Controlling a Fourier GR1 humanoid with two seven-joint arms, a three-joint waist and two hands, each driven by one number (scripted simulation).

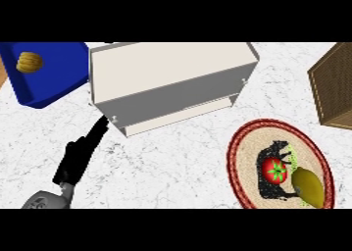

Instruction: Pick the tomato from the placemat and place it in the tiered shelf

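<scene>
From the head view, the white speckled marble worktop [171, 162] fills the scene. The red round tomato [275, 169] sits on the round woven placemat with a red rim [240, 147], close beside a yellow-green pear-shaped fruit [309, 186]. The white boxy tiered shelf [167, 81] stands behind it. The left hand [81, 157] lies with straight fingers together, holding nothing. A blue tray [52, 83] holds a small yellow thing [29, 62]. A brown woven basket [341, 88] sits at the right.
</scene>
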